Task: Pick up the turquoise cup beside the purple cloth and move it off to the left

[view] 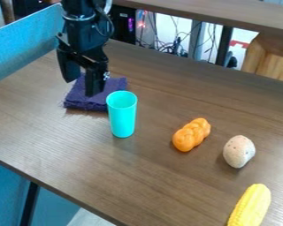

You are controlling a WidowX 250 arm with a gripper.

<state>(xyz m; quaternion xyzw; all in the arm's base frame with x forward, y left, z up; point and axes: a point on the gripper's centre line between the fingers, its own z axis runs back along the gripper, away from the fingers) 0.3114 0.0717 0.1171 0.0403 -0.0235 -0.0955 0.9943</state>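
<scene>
Camera view: cup (pixel 122 118) upright, mouth up

The camera is fixed above the counter (pixel 144 176) and aimed down at a slant, across the surface toward my arm (pixel 85 26). Range is moderate: the frame takes in my gripper (pixel 81 86) at upper left, the counter's lower-left edge, its far edge and the cables (pixel 172 45) beyond. The corn (pixel 250 206) lies nearer the lens than my gripper.
</scene>
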